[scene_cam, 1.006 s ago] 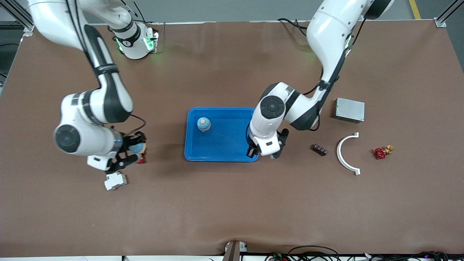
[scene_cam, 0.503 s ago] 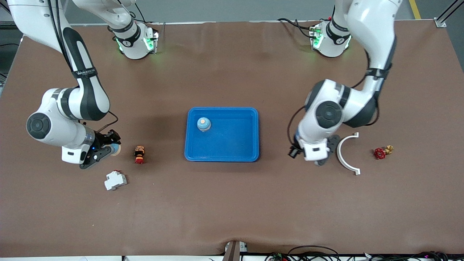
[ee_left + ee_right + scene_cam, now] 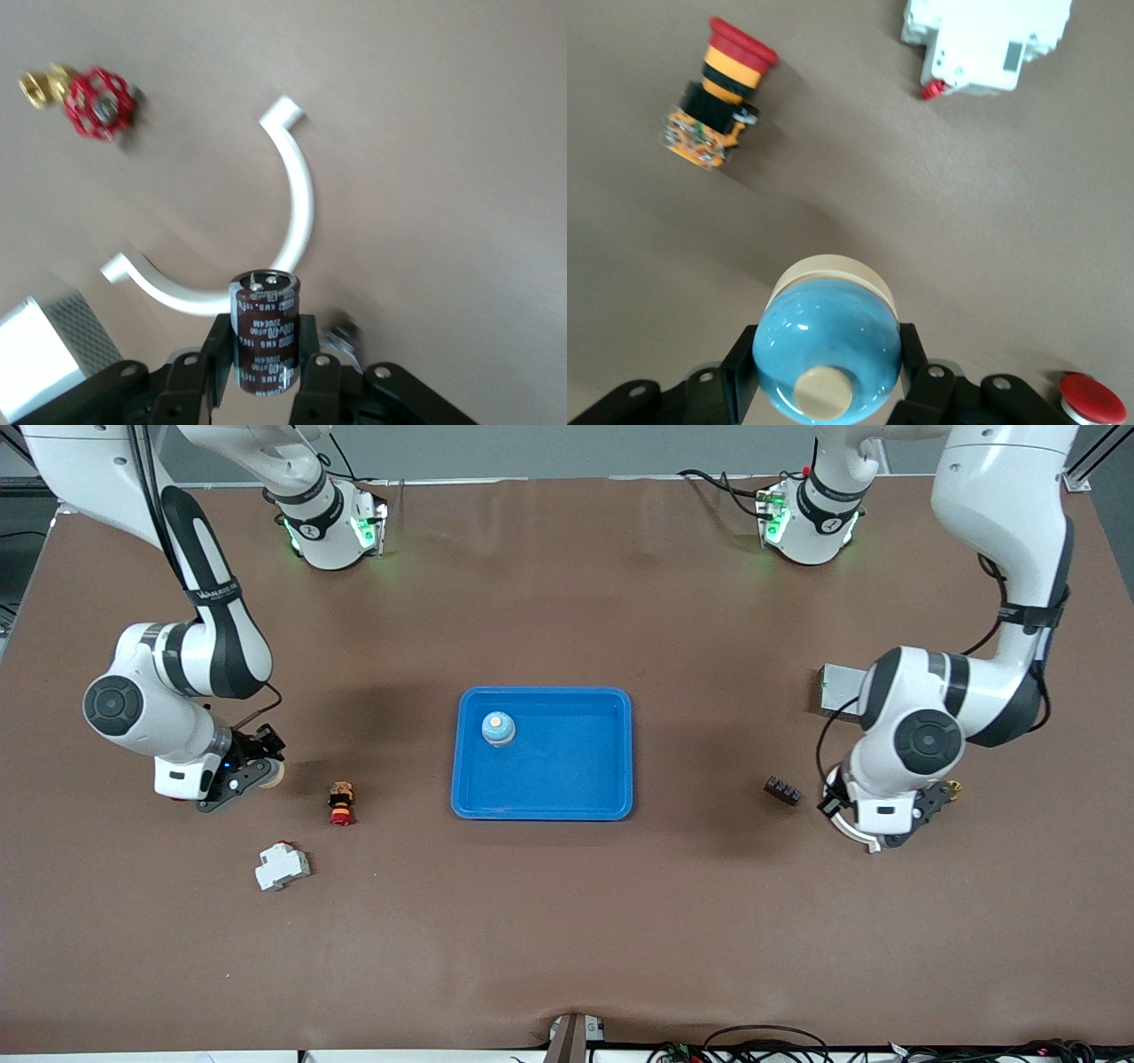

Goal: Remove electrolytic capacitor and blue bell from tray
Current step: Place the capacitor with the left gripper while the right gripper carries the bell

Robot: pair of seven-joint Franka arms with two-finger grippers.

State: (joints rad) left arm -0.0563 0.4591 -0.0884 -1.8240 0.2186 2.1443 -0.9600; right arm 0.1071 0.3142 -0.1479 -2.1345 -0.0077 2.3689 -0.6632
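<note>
blue bell (image 3: 831,341), cream base | dark brown capacitor (image 3: 264,329) | blue tray (image 3: 542,808) | brown table (image 3: 567,921) | red valve (image 3: 98,103)

The right arm bends down at its end of the surface, its hand (image 3: 252,775) clamped on a blue bell (image 3: 829,354). The left arm folds low at its own end, its hand (image 3: 912,825) gripping a dark capacitor (image 3: 264,329) upright between its fingers (image 3: 312,372).
</note>
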